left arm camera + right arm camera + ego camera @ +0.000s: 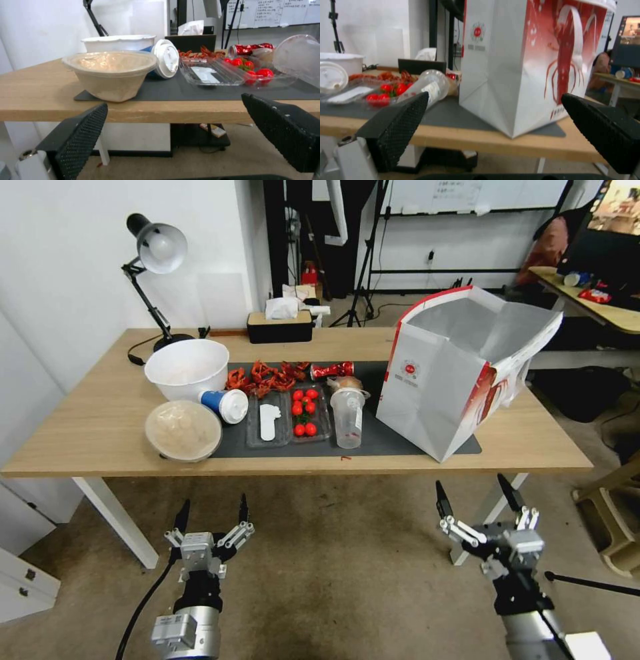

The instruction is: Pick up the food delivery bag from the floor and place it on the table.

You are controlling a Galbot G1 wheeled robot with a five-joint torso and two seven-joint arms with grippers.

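Observation:
The food delivery bag (447, 380) stands upright and open on the right part of the table (87, 427), partly on the dark grey mat (393, 440). Its white side with a red drawing (526, 70) faces the right wrist view. My right gripper (477, 499) hangs open in front of the table, below the bag and apart from it. My left gripper (212, 515) hangs open over the floor (333, 567), below the table's front edge. Both hold nothing.
On the mat sit a lidded beige bowl (183, 430), a white bowl (187, 369), a tipped blue cup (225, 405), clear trays with tomatoes (305, 412), a plastic cup (349, 417) and a red can (331, 371). A desk lamp (153, 253) and tissue box (280, 323) stand behind.

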